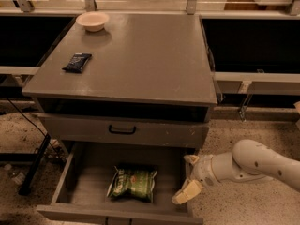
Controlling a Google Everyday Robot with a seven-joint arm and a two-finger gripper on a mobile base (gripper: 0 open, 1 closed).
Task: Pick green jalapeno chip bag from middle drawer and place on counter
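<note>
Middle drawer (pixel 86 170): pulled open; one green jalapeno chip bag (pixel 132 183) is laid flat on its grey floor, near the front wall and a little right of centre. Nothing else is seen inside.

Drawer front (pixel 154 131) above: shut, fitted with a black loop handle (pixel 122 130).

Desk (pixel 150 55): a pale bowl (pixel 92 21) is set at the back left; a dark navy packet (pixel 77 62) is laid near the left edge.

Gripper (pixel 184 179): positioned at the open drawer's right wall, right of the bag and apart from it; fingers (pixel 185 192) are spread apart, nothing held.
</note>
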